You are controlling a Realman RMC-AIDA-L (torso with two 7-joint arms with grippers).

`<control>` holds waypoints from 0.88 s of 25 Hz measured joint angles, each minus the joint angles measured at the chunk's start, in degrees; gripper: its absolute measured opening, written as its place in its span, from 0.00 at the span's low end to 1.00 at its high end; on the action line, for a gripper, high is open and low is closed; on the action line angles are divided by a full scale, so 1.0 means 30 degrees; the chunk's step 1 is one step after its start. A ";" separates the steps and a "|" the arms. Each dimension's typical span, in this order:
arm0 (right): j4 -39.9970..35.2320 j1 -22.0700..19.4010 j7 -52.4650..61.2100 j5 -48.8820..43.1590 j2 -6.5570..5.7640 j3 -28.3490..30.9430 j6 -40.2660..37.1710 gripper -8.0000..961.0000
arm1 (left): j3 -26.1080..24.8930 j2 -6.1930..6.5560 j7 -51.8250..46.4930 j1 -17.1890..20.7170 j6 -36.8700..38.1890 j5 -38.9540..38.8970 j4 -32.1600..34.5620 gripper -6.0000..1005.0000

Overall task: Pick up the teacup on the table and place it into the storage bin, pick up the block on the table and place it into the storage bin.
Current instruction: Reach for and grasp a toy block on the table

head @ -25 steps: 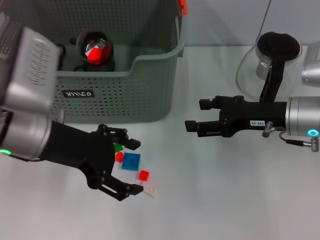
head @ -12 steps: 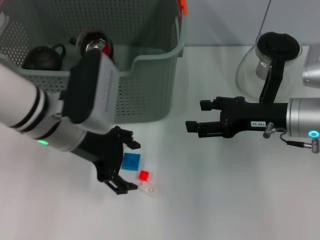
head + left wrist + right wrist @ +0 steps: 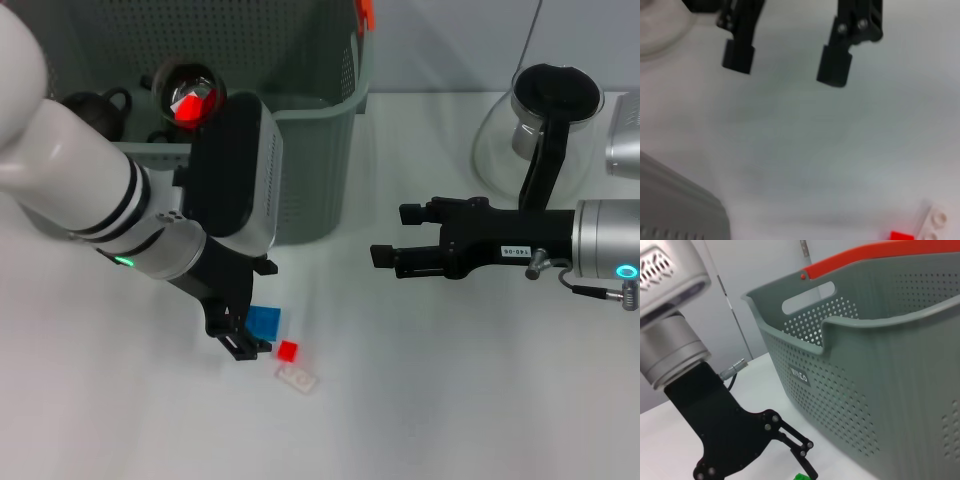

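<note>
Head view shows the left gripper low over the tabletop, just in front of the storage bin, its fingers spread wide and empty. The blue block lies just beside those fingers on their right, with a small red block and a clear flat brick a little nearer. A dark teacup with a red object in it already sits inside the bin beside a black teapot, so the block looks like the step in hand. To do it well, the fingers should probably straddle one block squarely, settle low before closing, and avoid nudging its neighbours. The right gripper hovers well to the right, its fingers apart and empty, near a glass pot.
</note>
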 joint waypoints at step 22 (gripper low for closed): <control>0.0341 -0.0004 -0.0154 -0.0002 0.0014 -0.0001 0.0056 0.95 | 0.3312 -0.0024 -0.1969 -0.0853 -0.1581 0.2036 -0.1115 0.89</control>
